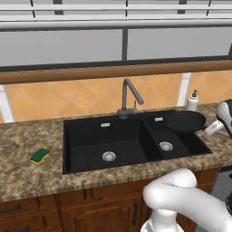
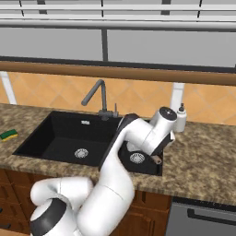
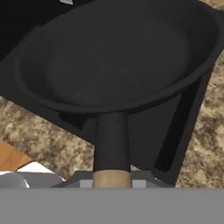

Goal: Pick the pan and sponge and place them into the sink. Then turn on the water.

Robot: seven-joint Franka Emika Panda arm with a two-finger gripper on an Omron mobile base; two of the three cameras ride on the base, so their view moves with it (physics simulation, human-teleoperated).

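My gripper (image 1: 217, 128) is shut on the handle (image 3: 112, 140) of the black pan (image 1: 186, 121), at its tan tip. It holds the pan level over the right rear corner of the sink's (image 1: 68, 136) narrow basin. In the hand view the pan (image 3: 118, 57) hangs above the sink's edge and the speckled counter. The arm hides most of the pan in the right base view, where the gripper (image 2: 156, 156) sits over the narrow basin. The green and yellow sponge (image 1: 40, 155) lies on the counter left of the sink. No water runs from the faucet (image 1: 129, 97).
A white soap bottle (image 1: 193, 100) stands behind the sink's right end, close to the pan. The gooseneck faucet rises behind the right part of the large basin. Each basin has a silver drain (image 1: 108, 156). A tiled wall backs the counter.
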